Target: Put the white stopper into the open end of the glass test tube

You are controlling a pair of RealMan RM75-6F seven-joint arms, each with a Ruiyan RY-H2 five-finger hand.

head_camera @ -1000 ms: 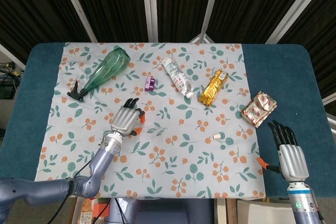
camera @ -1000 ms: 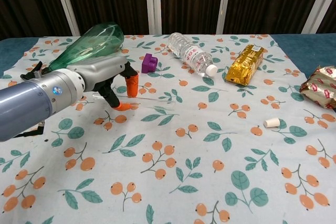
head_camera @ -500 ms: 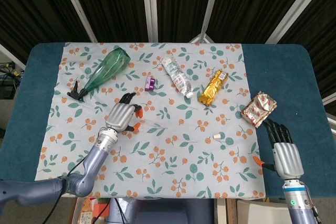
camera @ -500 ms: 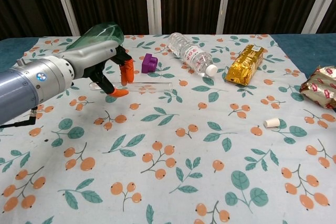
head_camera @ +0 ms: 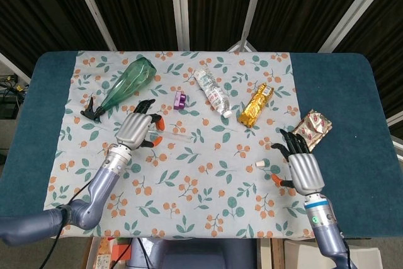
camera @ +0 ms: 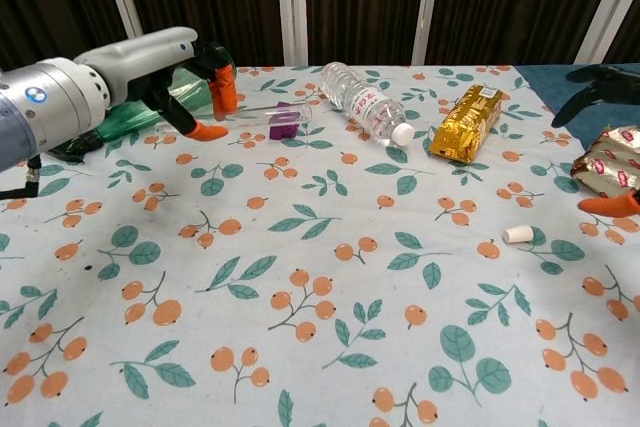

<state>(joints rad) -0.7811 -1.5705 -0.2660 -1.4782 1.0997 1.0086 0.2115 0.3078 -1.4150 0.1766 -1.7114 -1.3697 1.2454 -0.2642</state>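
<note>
Left hand has the glass test tube pinched between thumb and fingers, the rest of the fingers loosely spread. In the last second the tube has come off the table: half a second ago it was already a little off the cloth; now it hangs level above it, in front of the purple block, its free end pointing toward the water bottle. Cannot tell which end is the open one.

Right hand has moved in from the near right table edge toward the middle. Fingers spread, holding nothing. It hovers just right of the white stopper; in the chest view only its dark fingertips and orange thumb tip show at the right border. The stopper lies on the cloth, untouched, well apart from the tube.

Reading: tube pickup looks done; stopper pickup is the step in hand. Stopper is small and lies on its side, so it may roll or slip when pinched. Insertion not begun.

Also present: green bottle, gold packet, patterned packet.
</note>
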